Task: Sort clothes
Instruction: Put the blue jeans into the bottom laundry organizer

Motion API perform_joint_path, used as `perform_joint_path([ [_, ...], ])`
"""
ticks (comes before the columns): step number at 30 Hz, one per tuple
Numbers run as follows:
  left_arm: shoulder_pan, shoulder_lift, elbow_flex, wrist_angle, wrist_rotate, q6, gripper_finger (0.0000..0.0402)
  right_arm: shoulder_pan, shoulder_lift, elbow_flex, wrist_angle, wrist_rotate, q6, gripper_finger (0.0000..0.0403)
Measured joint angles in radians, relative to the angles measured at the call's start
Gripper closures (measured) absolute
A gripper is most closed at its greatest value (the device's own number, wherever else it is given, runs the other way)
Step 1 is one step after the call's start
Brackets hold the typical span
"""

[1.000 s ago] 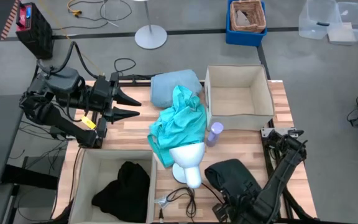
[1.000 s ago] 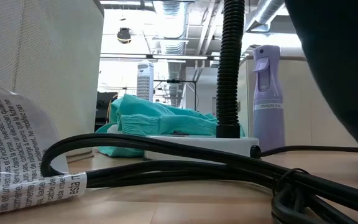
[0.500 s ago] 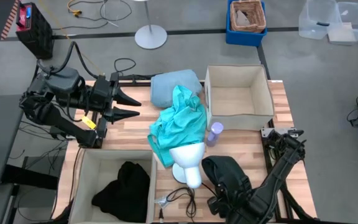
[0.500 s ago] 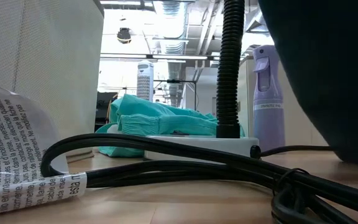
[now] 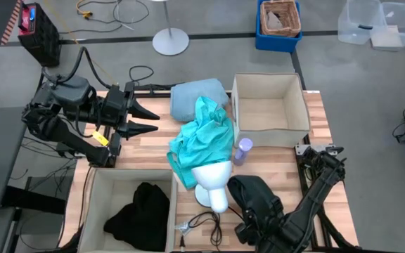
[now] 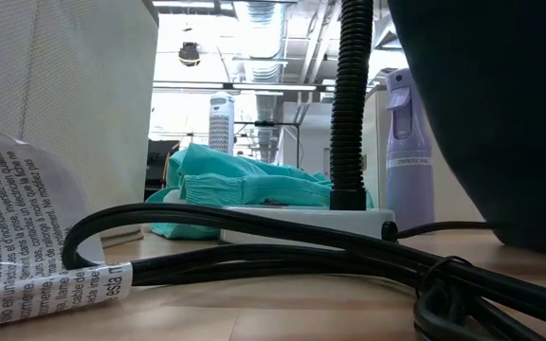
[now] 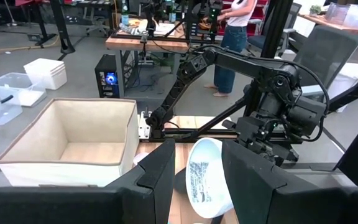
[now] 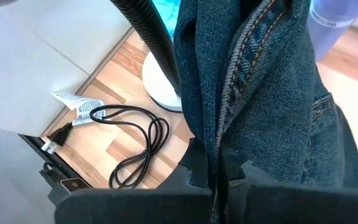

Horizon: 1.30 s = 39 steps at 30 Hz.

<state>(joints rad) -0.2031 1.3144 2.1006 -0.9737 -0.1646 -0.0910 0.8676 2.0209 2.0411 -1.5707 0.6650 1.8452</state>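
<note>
At the table's near edge the right gripper (image 8: 219,163) is clamped tight on the jeans (image 5: 255,197), which hang bunched from its fingers just beside the white desk lamp. Since a second ago the jeans have swung in toward that lamp. Left of them the black garment (image 5: 139,209) lies in the near box (image 5: 90,204), unchanged. The teal shirt (image 5: 204,137) drapes mid-table. Farther back sits the pale blue garment (image 5: 188,97). The left gripper (image 5: 146,121) hangs partly open, empty, at the far left.
</note>
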Motion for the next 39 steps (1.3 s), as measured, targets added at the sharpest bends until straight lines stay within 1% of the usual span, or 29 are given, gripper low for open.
perform_joint_path([
  [7, 0.000, 0.000, 0.000, 0.000, 0.000, -0.001, 0.0276, -0.036, 0.000, 0.000, 0.000, 0.005, -0.069, 0.0403],
  [16, 0.000, 0.000, 0.000, 0.000, 0.000, -0.011, 0.0276, -0.100, 0.000, 0.000, 0.000, 0.095, -0.078, 0.0403],
  [24, 0.000, 0.000, 0.000, 0.000, 0.000, -0.016, 0.0276, -0.125, 0.000, -0.006, 0.000, 0.140, -0.109, 0.0403],
  [29, 0.000, 0.000, 0.000, 0.000, 0.000, -0.018, 0.0276, -0.110, 0.000, -0.050, 0.001, 0.142, -0.081, 0.0403],
  [33, 0.000, 0.000, 0.000, -0.001, 0.000, -0.018, 0.0276, -0.064, -0.008, -0.092, 0.000, 0.146, -0.025, 0.0403],
  [39, 0.000, 0.000, 0.000, -0.001, 0.000, -0.012, 0.0276, 0.007, -0.074, -0.180, -0.001, 0.137, 0.091, 0.0403],
])
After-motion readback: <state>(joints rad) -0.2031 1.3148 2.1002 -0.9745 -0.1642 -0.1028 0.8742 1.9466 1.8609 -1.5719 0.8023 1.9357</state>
